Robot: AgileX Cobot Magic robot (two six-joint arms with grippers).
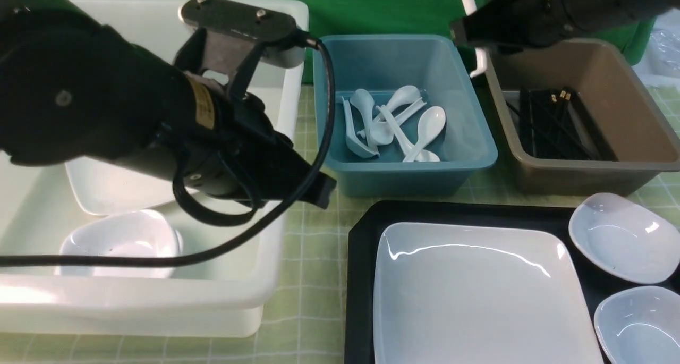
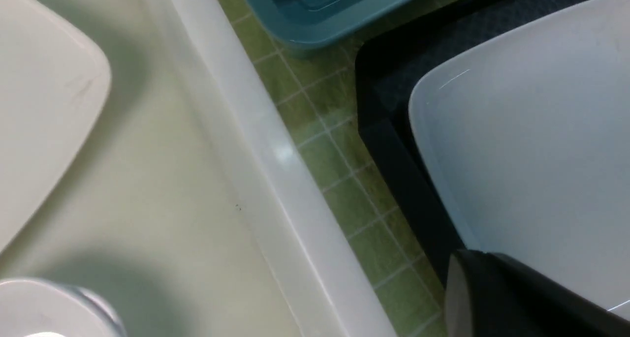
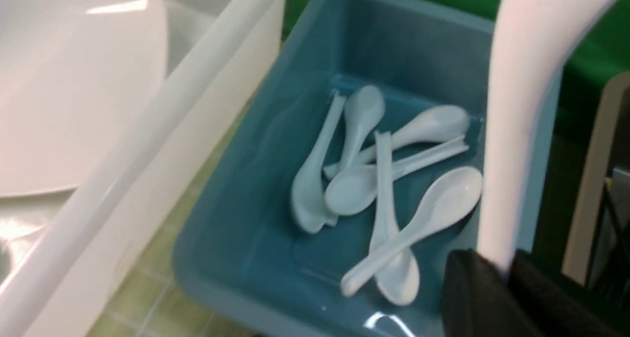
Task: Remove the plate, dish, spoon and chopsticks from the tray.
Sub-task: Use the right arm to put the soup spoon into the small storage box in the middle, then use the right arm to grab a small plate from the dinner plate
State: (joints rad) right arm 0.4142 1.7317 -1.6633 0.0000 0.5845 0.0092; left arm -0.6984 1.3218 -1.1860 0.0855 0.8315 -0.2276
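The left claw [image 1: 320, 189] hangs at the right rim of the white tub [image 1: 159, 305]; it is closed. Just right of it and lower, the black tray [image 1: 361, 247] sits on the tabletop [image 1: 308, 279] and carries the square plate [image 1: 478, 295]. Farther right on the tray are a dish [image 1: 624, 236] and a second dish [image 1: 637, 321]. The right claw [image 1: 470, 32] grips a white spoon [image 1: 481, 61] held upright. Below it to the left, the blue bin [image 1: 404, 180] holds loose spoons [image 1: 396, 125]. Below it to the right, chopsticks [image 1: 552, 125] lie in the brown bin [image 1: 637, 114].
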